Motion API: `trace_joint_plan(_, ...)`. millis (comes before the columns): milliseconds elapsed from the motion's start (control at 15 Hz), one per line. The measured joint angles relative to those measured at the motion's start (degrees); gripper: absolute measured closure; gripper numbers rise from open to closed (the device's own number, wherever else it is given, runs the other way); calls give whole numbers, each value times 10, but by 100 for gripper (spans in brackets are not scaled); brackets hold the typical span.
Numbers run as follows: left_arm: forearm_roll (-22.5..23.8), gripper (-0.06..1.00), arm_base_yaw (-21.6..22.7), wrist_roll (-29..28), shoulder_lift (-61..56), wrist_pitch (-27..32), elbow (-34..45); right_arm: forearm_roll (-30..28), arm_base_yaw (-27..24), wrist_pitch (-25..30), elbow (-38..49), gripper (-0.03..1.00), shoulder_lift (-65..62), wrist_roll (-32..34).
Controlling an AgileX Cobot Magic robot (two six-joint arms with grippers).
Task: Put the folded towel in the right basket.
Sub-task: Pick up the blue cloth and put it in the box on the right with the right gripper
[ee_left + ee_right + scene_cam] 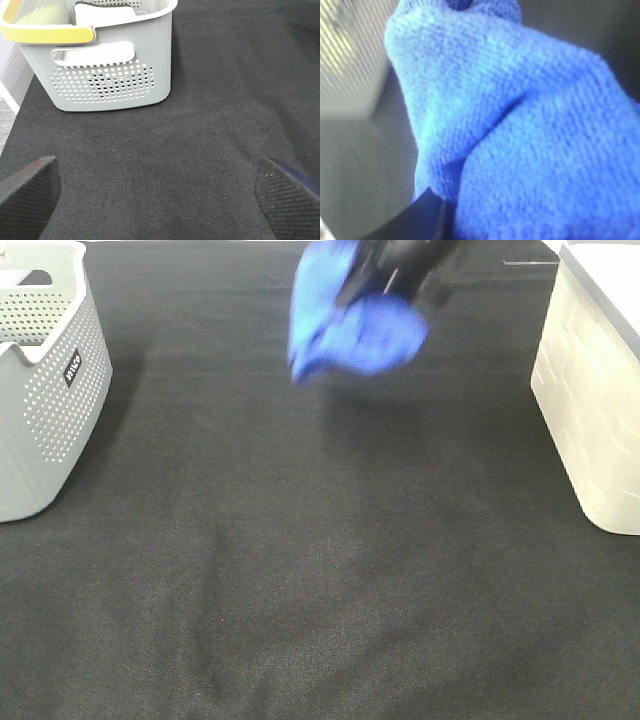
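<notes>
The folded blue towel [345, 320] hangs bunched in the air above the far middle of the black table, blurred by motion. My right gripper [388, 282] is shut on the blue towel from above, its dark body reaching in from the top edge. In the right wrist view the towel [520, 130] fills nearly the whole frame and hides the fingers. The right basket [592, 400], cream with a grey rim, stands at the right edge, apart from the towel; a corner of the grey left basket shows in the right wrist view [350, 60]. My left gripper [159, 192] is open and empty above bare cloth.
A grey perforated basket [45, 380] stands at the left edge; in the left wrist view [107, 75] it has a yellow handle. The black table cloth [320, 570] covers the whole surface.
</notes>
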Motion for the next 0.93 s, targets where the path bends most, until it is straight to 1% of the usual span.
trace_joint_plan(67, 0, -5, 0, 0, 0, 0, 0, -2, -23, 1, -17, 69, -30, 11)
trace_joint_plan(133, 0, -5, 0, 0, 0, 0, 0, -29, -61, 2, -22, 69, -80, 26)
trace_joint_plan(200, 0, -5, 0, 0, 0, 0, 0, -77, -90, 3, -22, 69, -114, 40)
trace_joint_plan(267, 0, -5, 0, 0, 0, 0, 0, -77, -90, 3, -22, 69, -114, 40)
trace_joint_plan(333, 0, -5, 0, 0, 0, 0, 0, -164, -139, 3, -19, 69, -159, 53)
trace_joint_plan(467, 0, -5, 0, 0, 0, 0, 0, -249, -213, 4, 5, 69, -210, 59)
trace_joint_plan(533, 0, -5, 0, 0, 0, 0, 0, -264, -253, 5, 20, 69, -224, 58)
trace_joint_plan(667, 0, -5, 0, 0, 0, 0, 0, -268, -325, 6, 61, 69, -221, 51)
trace_joint_plan(733, 0, -5, 0, 0, 0, 0, 0, -269, -348, 6, 83, 69, -210, 48)
trace_joint_plan(800, 0, -5, 0, 0, 0, 0, 0, -271, -362, 6, 102, 69, -198, 48)
trace_joint_plan(933, 0, -5, 0, 0, 0, 0, 0, -278, -368, 10, 140, 69, -186, 48)
